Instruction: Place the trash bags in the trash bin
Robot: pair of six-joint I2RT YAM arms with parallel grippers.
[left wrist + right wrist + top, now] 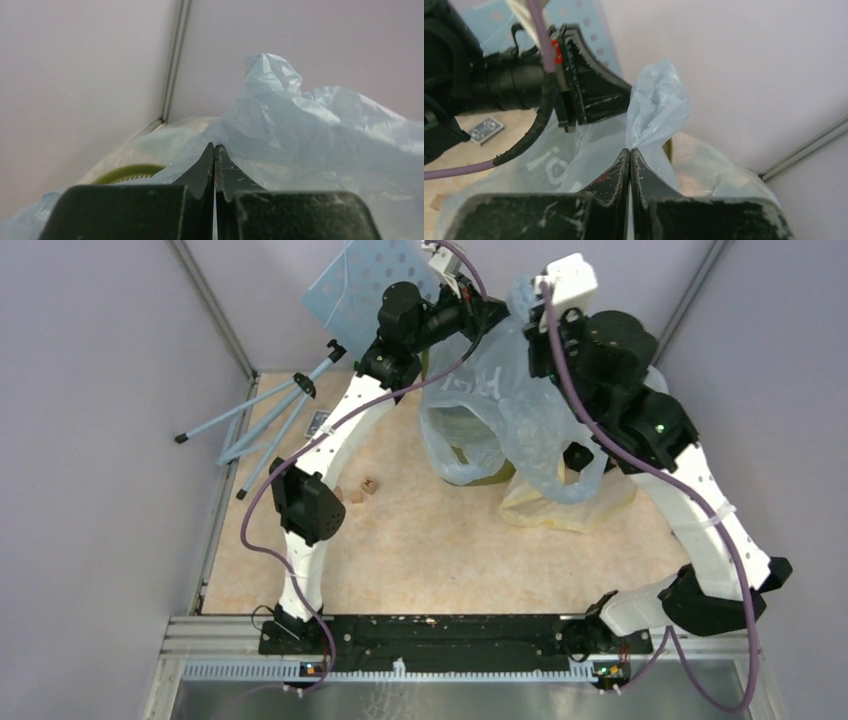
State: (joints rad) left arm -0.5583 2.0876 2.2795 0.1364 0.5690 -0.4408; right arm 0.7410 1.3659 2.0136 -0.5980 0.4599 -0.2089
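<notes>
Overhead, both arms reach to the far middle of the table (400,540), where the trash bag (505,405), a thin pale blue-grey film with faint white lettering, is held up between them; it hangs in crinkled folds over the trash bin (482,478), whose olive-green wall shows only as a strip below the bag's lower edge; whether any of the film sits inside the rim cannot be told.

From the left wrist, the left gripper (214,148) has its jaws pressed together with the film pinched at the tips; the bag (310,125) billows up behind them and a curve of the bin's green rim (127,173) shows at lower left.

From the right wrist, the right gripper (630,151) is likewise closed tight on the bag (656,105), a bunched peak of plastic rising from the tips; the other arm's black fingers are just beside that peak, on its left.

A larger yellowish bag (570,508) lies on the table, touching the bin's right side; a light-blue perforated panel (368,285) leans at the back left; a pale blue tripod (270,418) lies at the left edge; three small wooden blocks (361,489) sit left of the bin, well apart from it.
</notes>
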